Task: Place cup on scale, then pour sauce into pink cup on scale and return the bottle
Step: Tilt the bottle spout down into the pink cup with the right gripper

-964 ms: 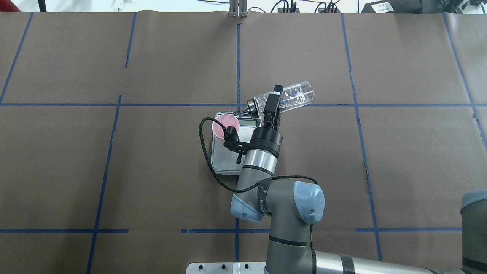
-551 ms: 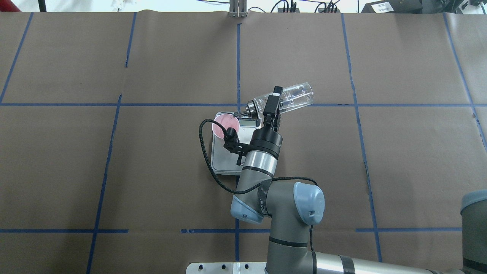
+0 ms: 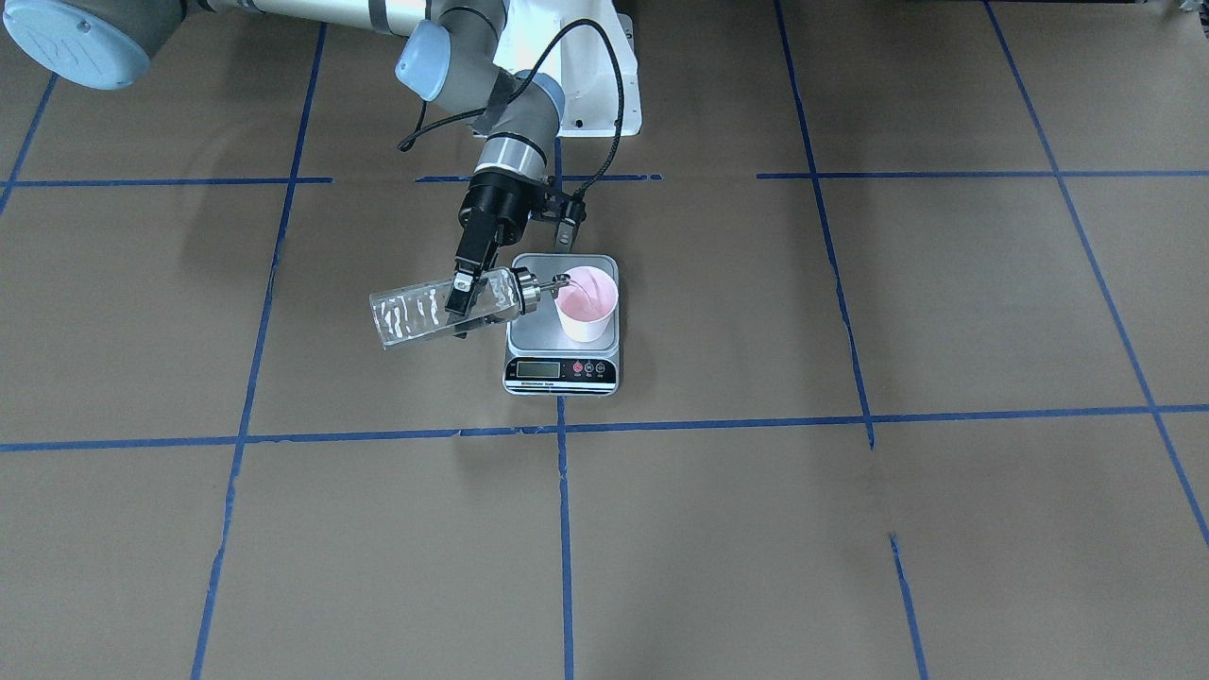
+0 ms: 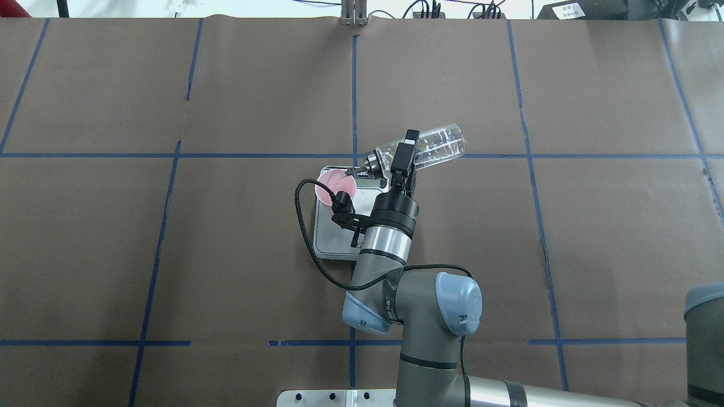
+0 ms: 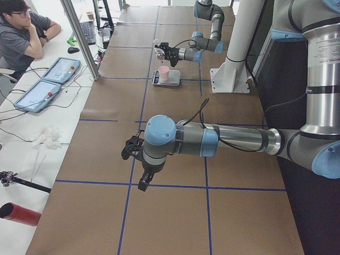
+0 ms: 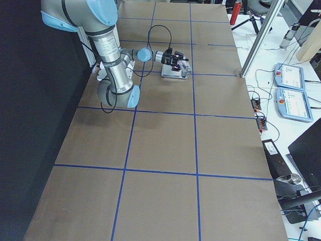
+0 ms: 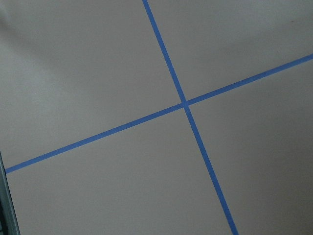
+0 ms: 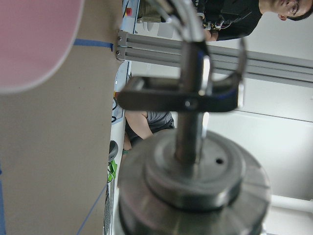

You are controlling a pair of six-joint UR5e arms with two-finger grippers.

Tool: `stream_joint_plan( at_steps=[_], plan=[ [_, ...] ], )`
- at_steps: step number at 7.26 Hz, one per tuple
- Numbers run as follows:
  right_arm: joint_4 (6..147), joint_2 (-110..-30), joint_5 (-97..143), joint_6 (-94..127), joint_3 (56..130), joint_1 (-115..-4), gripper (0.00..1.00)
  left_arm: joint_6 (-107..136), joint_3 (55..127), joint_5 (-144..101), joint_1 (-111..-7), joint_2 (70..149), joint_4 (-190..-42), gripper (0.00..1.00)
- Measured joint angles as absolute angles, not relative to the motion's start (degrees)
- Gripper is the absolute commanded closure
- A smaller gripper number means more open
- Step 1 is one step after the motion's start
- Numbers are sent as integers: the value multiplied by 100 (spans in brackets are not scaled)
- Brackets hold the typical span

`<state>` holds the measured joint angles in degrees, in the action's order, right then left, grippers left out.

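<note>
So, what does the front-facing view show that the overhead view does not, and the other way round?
Only the front-facing view shows the scale's full display and buttons, and the cup's outer wall. Only the overhead view shows cables beyond the table's far edge, and the wrist camera covering part of the cup's rim. Both show the right gripper shut on the tilted bottle, its spout at the cup's rim, and the cup standing on the scale.
</note>
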<state>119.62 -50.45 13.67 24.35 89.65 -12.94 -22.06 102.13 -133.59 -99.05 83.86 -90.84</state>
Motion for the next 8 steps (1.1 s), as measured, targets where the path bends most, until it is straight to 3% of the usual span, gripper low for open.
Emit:
stream_joint_plan(
  at_steps=[8],
  plan=[
    [11514,-5090,1452,2529,9204,-1294,100,-2206,10221,-13359,-9906,8392,-9105,0]
  ],
)
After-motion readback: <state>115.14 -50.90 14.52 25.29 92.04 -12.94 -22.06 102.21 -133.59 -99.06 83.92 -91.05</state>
